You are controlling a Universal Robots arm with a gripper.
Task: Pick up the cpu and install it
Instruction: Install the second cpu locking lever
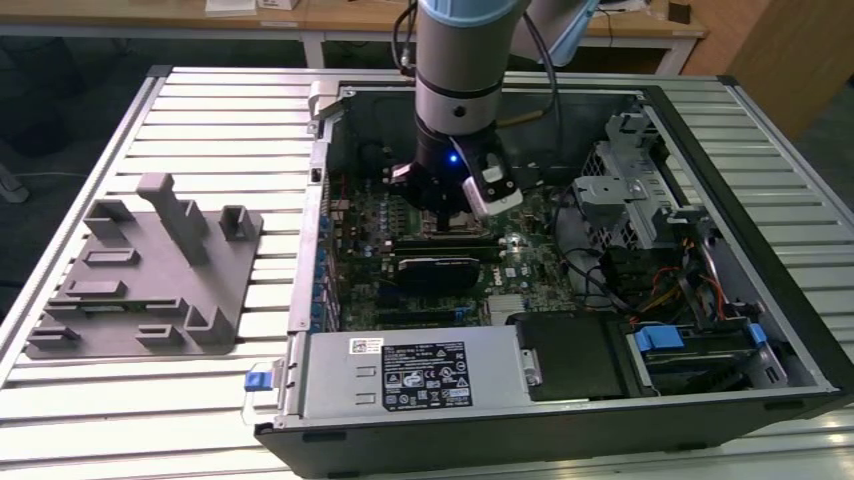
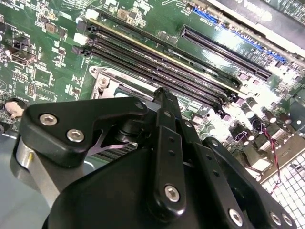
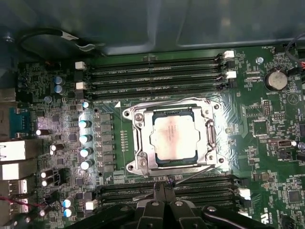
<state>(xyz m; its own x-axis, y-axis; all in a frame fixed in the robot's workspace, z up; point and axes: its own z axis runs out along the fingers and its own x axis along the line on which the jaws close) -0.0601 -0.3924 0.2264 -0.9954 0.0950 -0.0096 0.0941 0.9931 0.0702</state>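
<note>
In the first wrist view the cpu (image 3: 173, 138), a flat square chip with a shiny silver top, lies inside the metal-framed socket (image 3: 136, 116) on the green motherboard (image 3: 257, 157). My gripper (image 3: 162, 187) hovers just beside the socket over the memory slots, its two black fingers pressed together with nothing between them. In the exterior view the gripper (image 1: 447, 208) hangs low inside the open computer case (image 1: 694, 130), over the middle of the board. A corner of the socket frame (image 2: 102, 79) peeks out past the gripper (image 2: 162, 93) in the second wrist view.
Rows of memory slots (image 3: 155, 75) flank the socket on two sides. A power supply (image 1: 407, 372), drive cage (image 1: 641, 205) and cables (image 1: 674, 290) crowd the case. A grey plastic fixture (image 1: 147, 270) rests on the slatted table at the exterior view's left.
</note>
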